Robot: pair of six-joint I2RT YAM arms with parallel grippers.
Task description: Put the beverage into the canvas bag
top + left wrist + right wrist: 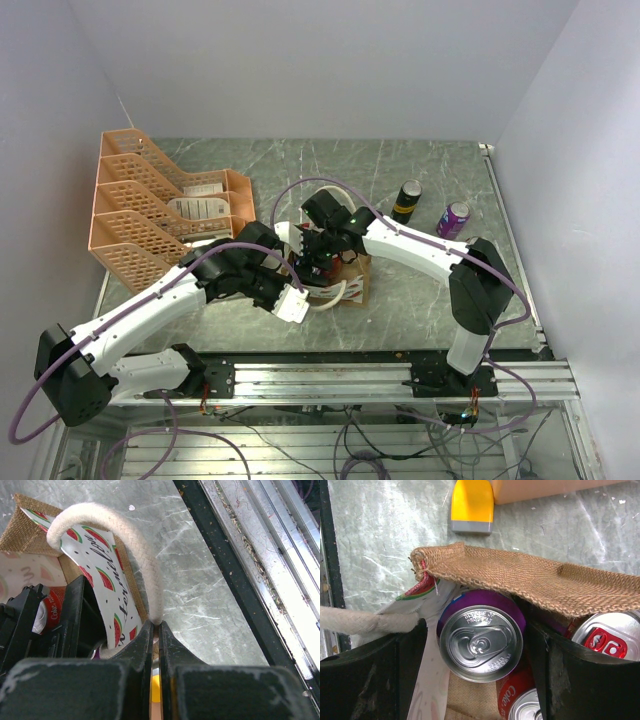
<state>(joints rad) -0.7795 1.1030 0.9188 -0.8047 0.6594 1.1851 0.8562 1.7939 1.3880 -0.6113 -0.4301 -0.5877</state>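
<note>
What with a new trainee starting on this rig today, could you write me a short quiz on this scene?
1. True or false: the left claw is shut on the canvas bag's white rope handle.
2. Which colour is the can between the right claw's fingers? A red, B purple, C green.
3. In the top view, how many cans stand on the table outside the bag?
Key: 1 true. 2 B. 3 two, the black can and the violet can, toward the far right of the table.
</note>
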